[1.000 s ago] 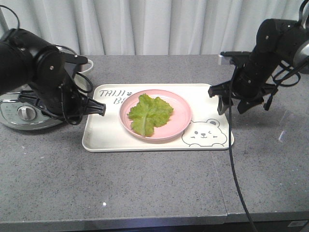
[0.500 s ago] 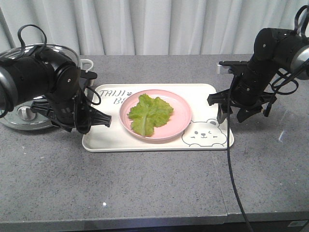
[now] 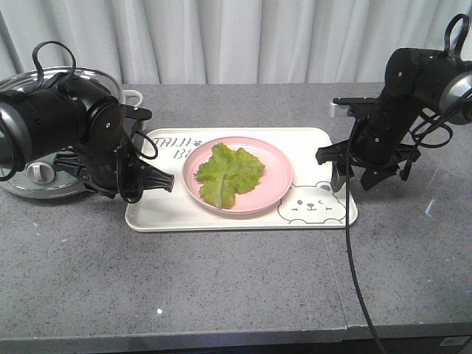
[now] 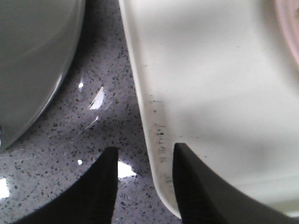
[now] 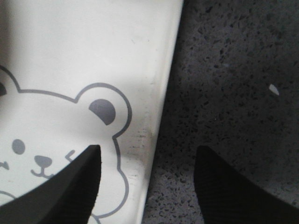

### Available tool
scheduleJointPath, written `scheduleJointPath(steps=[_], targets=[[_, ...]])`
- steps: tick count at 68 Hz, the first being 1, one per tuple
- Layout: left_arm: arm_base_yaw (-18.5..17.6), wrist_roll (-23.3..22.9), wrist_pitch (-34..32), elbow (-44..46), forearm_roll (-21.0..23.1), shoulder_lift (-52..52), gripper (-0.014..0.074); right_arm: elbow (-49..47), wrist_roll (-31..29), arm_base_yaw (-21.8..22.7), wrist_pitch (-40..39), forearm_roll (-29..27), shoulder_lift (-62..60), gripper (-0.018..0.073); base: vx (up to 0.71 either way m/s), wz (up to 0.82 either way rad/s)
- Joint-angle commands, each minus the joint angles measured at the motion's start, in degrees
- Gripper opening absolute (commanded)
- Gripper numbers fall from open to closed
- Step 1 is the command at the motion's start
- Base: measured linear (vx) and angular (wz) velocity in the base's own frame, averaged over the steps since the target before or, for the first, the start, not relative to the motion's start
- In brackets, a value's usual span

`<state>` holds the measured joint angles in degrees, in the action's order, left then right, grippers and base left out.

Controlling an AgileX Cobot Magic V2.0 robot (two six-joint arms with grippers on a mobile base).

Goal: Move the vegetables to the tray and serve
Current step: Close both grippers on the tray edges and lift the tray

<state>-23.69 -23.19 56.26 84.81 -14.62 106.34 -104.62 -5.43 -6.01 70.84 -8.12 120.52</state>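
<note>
grey speckled countertop (image 3: 221, 295) under cream tray (image 3: 158, 210) and silver cooker (image 3: 29, 177)

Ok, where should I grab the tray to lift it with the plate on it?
Take the tray by its two short-end rims, one gripper from each side. The thin upturned lip fits between open jaws; the left gripper and right gripper both straddle it, and the plate sits centred.
</note>
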Motion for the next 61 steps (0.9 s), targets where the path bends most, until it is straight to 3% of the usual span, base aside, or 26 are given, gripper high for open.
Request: scheduleJointPath(steps=[1,46,61], targets=[[0.02,-0.02,-2.0,1.1,-0.47,-2.28,0.0265,-1.43,-0.63,0.36,2.69,0.15,-3.37,0.0423,0.0,0.0],[0.02,-0.02,-2.53,1.1,-0.41,3.04,0.0254,-1.43,-0.86,0.36,2.69,0.3,-0.63,0.0417,0.0,0.0],[0.02,-0.02,-2.72,1.1,-0.41,3.04,0.0149,-1.43,-0.86,0.36,2.69,0.3,-0.02,0.0291,0.0,0.0]])
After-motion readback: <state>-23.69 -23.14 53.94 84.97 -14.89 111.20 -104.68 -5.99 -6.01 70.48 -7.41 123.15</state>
